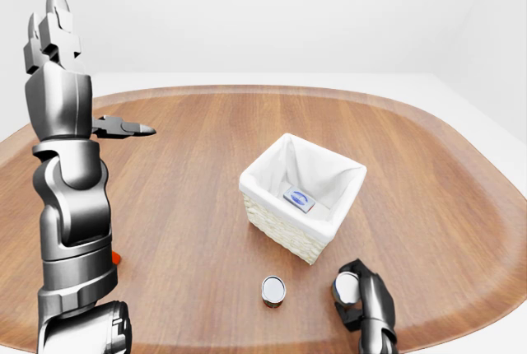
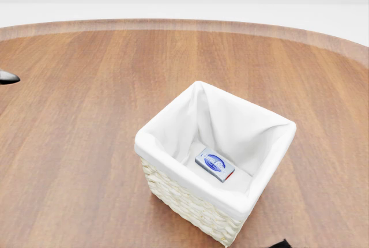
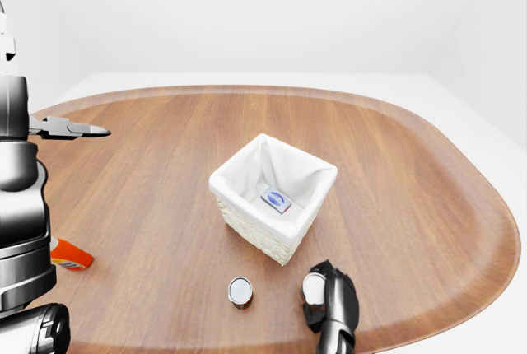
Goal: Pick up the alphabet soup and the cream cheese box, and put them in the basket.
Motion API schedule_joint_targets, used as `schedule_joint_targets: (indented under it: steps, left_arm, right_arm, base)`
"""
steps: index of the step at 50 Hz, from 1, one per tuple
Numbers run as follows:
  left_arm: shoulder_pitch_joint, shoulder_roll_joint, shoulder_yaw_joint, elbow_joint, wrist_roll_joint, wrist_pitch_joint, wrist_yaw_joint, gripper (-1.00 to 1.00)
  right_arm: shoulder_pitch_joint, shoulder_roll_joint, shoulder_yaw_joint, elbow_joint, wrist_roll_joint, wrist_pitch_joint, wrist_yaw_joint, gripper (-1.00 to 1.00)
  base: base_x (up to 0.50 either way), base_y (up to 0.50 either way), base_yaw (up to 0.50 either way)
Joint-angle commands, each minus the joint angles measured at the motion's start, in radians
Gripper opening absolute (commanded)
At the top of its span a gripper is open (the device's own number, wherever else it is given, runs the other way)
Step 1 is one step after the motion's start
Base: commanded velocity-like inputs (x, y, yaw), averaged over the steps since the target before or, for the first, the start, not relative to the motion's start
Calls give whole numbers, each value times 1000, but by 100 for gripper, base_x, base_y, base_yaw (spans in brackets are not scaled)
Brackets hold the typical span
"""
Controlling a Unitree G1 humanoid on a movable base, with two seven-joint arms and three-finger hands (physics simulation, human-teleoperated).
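The white-lined wicker basket (image 2: 173, 202) stands in the middle of the round wooden table. The cream cheese box (image 2: 214, 164), small with a blue oval label, lies flat on the basket's floor. The alphabet soup (image 1: 273, 290), a small can showing its silver lid, stands on the table below the basket in the left-eye view. My right hand (image 1: 352, 290) hovers low just right of the can, apart from it and holding nothing. My left hand (image 1: 51, 31) is raised high at the left, fingers spread upward and thumb pointing right, empty.
An orange-red item (image 3: 69, 255) lies on the table at the left, partly behind my left arm (image 1: 72, 206). The table's curved edge (image 3: 461, 305) runs close below my right hand.
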Motion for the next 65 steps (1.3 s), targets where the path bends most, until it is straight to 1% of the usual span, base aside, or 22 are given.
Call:
schedule_joint_targets:
  steps: [1,5,12,13,18,21,26,29,34,38,44,47,54,60,65]
  left_arm:
    - [0,0,0,-6,1,0,-5,100]
    - [1,-2,-2,10,1,0,5,100]
    - [0,-1,-1,-4,4,0,-8,100]
    - [0,-1,-1,-6,5,0,-10,100]
    - [1,-1,-2,-5,6,0,-11,100]
    - [1,-2,-3,16,7,0,3,100]
    - [2,-2,-2,8,8,0,-5,100]
    - [3,-4,-5,29,6,0,9,100]
    - [2,-3,-5,17,9,0,-3,100]
    - [-2,-2,-4,25,8,0,4,100]
    - [-3,0,-3,9,7,0,-6,100]
    - [1,-2,-3,19,5,0,5,100]
    - [-2,-1,4,-11,-4,0,-10,100]
    - [-1,-1,0,5,-7,0,4,100]
    - [-4,1,1,4,-10,0,1,100]
  right_arm:
    - [-17,4,12,65,18,0,10,-100]
    - [19,9,11,-11,27,0,35,-100]
    - [99,19,14,-172,40,0,83,-100]
    - [106,28,6,-191,26,0,70,-100]
    - [140,24,11,-253,47,0,93,-100]
    - [176,29,11,-335,58,0,121,-100]
    - [223,40,19,-479,68,0,170,-100]
    - [226,45,32,-504,57,0,169,-100]
    - [242,41,49,-577,68,0,188,-100]
    - [258,37,63,-655,75,0,209,-100]
    - [251,29,84,-689,67,0,203,-100]
    - [256,24,90,-723,74,0,207,-100]
    - [269,18,104,-774,76,0,206,-100]
    - [265,15,113,-814,84,0,208,-100]
    - [271,13,119,-870,85,0,219,-100]
  base:
    - [0,0,0]
    - [0,0,0]
    - [0,0,0]
    - [0,0,0]
    - [0,0,0]
    - [0,0,0]
    - [0,0,0]
    - [0,0,0]
    - [0,0,0]
    - [0,0,0]
    - [0,0,0]
    - [0,0,0]
    - [0,0,0]
    - [0,0,0]
    - [0,0,0]
